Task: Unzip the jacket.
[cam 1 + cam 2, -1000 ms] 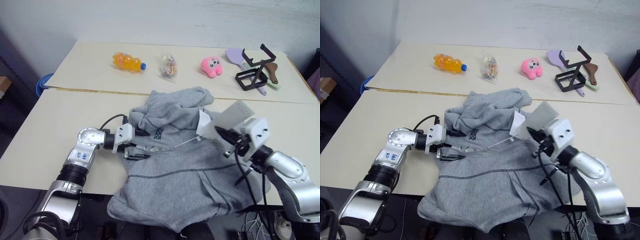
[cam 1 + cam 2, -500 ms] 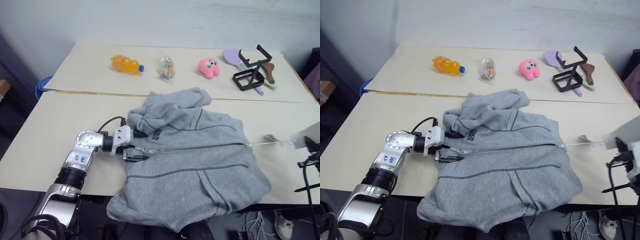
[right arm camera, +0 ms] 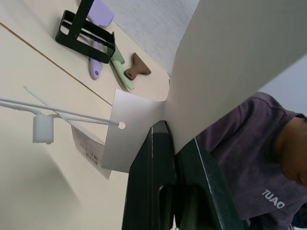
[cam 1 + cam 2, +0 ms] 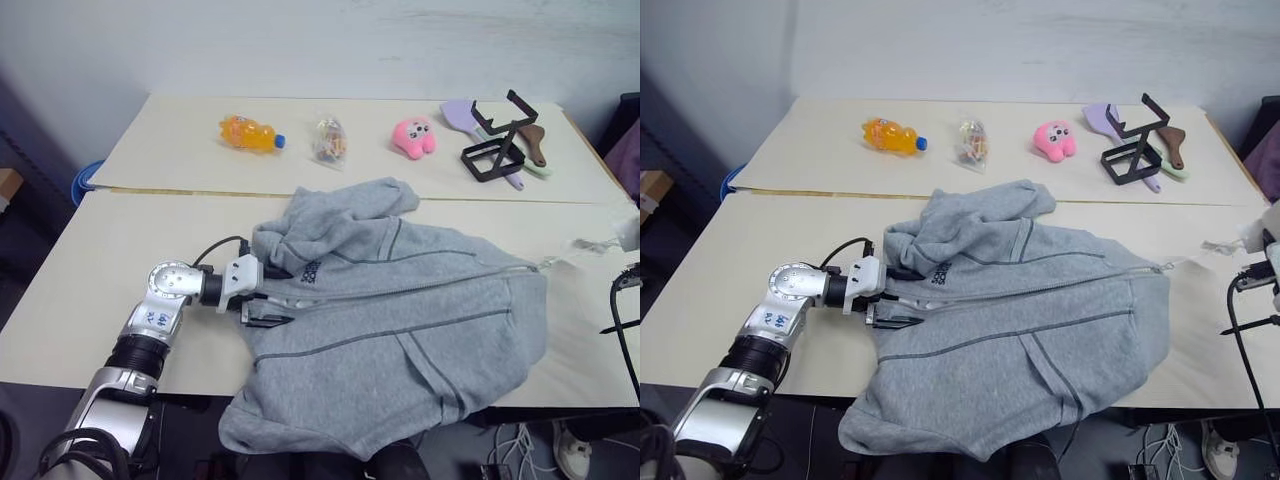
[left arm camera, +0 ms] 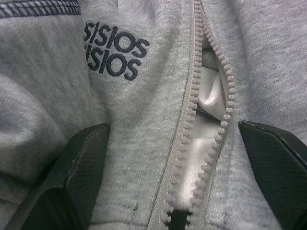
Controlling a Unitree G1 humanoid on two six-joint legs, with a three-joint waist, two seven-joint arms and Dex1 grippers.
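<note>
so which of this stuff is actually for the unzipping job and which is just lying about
For the job:
- jacket
- its zip, partly open
- paper tag, pinched in the right tool
- left tool, open at the collar

Lying about:
- orange bottle
- snack bag
- pink plush
- black rack
- spatulas

Eye views: high, looking forward and down over both tables [image 4: 120, 230]; shared field, jacket [image 4: 400, 320] central. Left wrist view: close on jacket zipper [image 5: 192, 124]. Right wrist view: low, facing rack [image 3: 84, 31] and a person [image 3: 249, 143].
</note>
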